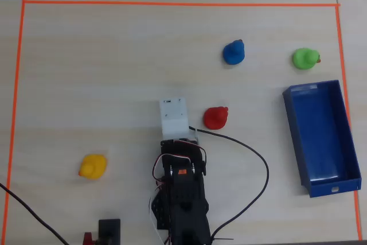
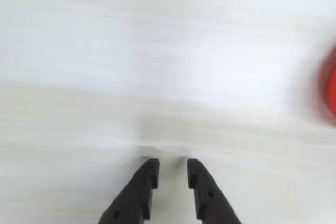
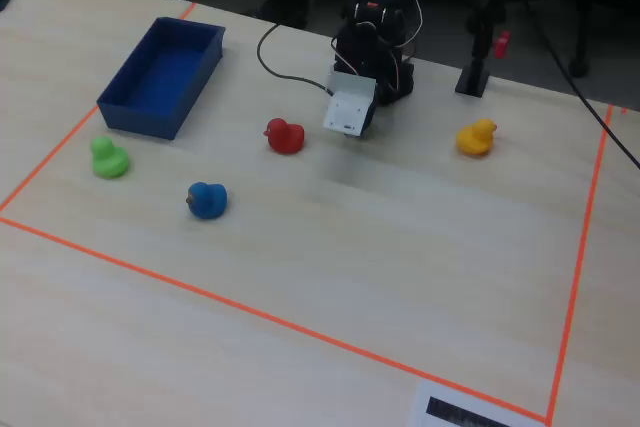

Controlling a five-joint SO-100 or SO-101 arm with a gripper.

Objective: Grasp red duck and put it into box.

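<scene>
The red duck [image 1: 216,117] sits on the light wood table, just right of the arm's white wrist block [image 1: 174,117] in the overhead view. It shows as a red blur at the right edge of the wrist view [image 2: 331,87] and left of the arm in the fixed view [image 3: 284,135]. My gripper [image 2: 172,169] points down at bare table; its black fingers stand slightly apart with nothing between them. The dark blue box [image 1: 292,130] lies at the right of the overhead view and is empty; in the fixed view it sits at the far left [image 3: 145,119].
A blue duck [image 1: 234,52] and a green duck [image 1: 304,58] sit beyond the red one, and a yellow duck [image 1: 93,166] sits left of the arm. A black cable [image 1: 252,153] loops right of the arm base. Orange tape [image 1: 172,3] frames the work area.
</scene>
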